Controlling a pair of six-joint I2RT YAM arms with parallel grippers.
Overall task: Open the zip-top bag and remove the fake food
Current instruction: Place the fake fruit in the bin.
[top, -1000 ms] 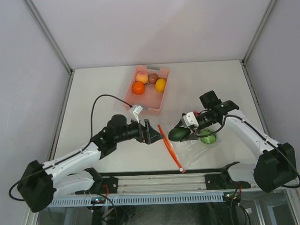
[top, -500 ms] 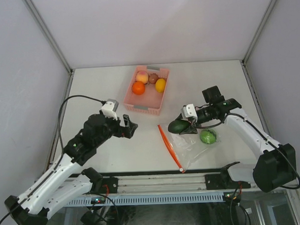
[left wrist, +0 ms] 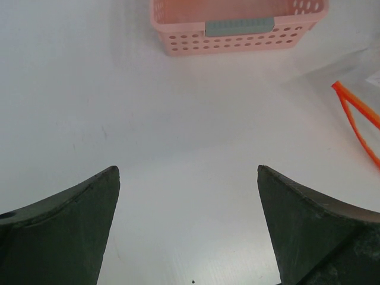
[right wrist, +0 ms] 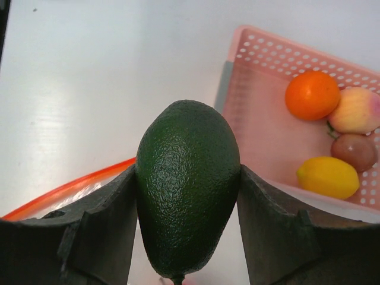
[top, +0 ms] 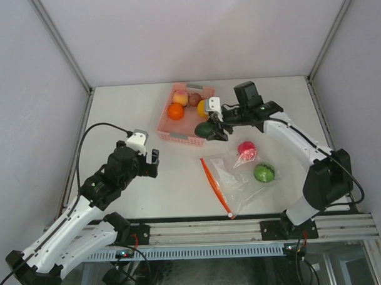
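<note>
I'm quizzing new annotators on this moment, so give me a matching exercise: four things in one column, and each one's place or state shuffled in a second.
Things:
1. avocado
2. orange
3. left claw
4. bag

Places or states:
A. lying on the table
B. in the basket
C. open, holding nothing
D. gripped by the right claw

Pairs: 1-D, 2-B, 3-C, 4-A
</note>
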